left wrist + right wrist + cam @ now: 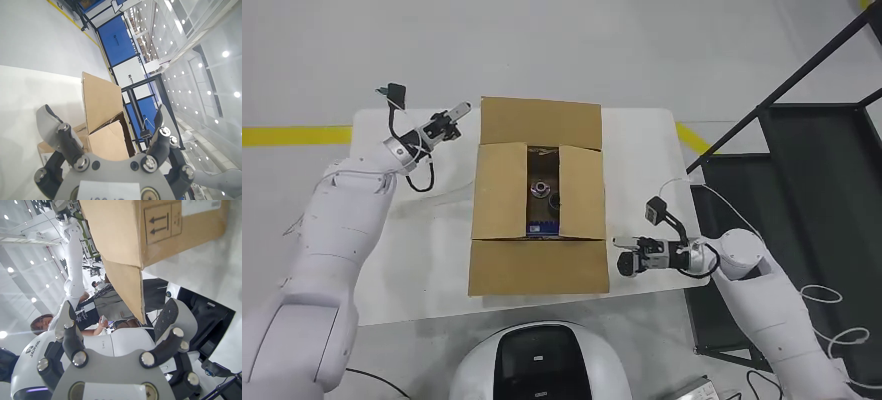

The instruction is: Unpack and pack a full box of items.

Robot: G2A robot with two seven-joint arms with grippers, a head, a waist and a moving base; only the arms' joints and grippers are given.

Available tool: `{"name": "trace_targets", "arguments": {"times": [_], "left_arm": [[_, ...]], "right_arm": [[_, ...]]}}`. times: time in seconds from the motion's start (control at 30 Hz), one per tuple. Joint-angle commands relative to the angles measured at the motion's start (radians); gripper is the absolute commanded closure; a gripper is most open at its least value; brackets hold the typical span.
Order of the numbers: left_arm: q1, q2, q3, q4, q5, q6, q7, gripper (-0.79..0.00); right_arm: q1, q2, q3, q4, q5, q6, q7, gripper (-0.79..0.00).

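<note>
Box [538, 268] sits mid-table [422, 250], flaps spread, items [540, 187] inside. Left claw [460, 117] is spread wide and holds nothing, just off the box's far-left corner. Right claw [620, 256] is likewise wide and unladen, beside the near-right flap edge.

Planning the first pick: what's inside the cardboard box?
Through the gap in the cardboard box, a small round object and something blue; the flaps hide the rest.

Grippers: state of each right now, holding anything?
Left gripper: open, holding nothing.
Right gripper: open, holding nothing, close to a flap of the cardboard box.
</note>
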Motion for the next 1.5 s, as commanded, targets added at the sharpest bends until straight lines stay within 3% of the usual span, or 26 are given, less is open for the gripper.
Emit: {"name": "trace_targets", "arguments": {"times": [0.0,0.4,0.8,1.17,1.47], "left_arm": [[-0.016,-0.013,0.013,0.03,-0.016,-0.003,-0.01,-0.785],[-0.087,-0.074,0.053,0.186,-0.092,-0.007,-0.1,-0.785],[-0.116,-0.112,0.054,0.234,-0.142,-0.049,-0.118,-0.785],[-0.118,-0.108,0.022,0.24,-0.206,-0.112,-0.222,-0.785],[-0.093,-0.088,0.004,0.198,-0.227,-0.124,-0.3,-0.785]], "right_arm": [[0.002,-0.003,-0.02,0.015,0.008,-0.015,-0.007,-0.785],[0.042,-0.012,-0.103,0.015,-0.028,-0.015,-0.036,-0.785],[0.028,-0.008,-0.107,-0.028,0.056,0.027,-0.001,-0.785],[0.013,-0.015,-0.069,-0.041,0.346,0.061,0.024,-0.785],[0.03,-0.029,-0.074,-0.043,0.475,0.059,-0.055,-0.785]]}}
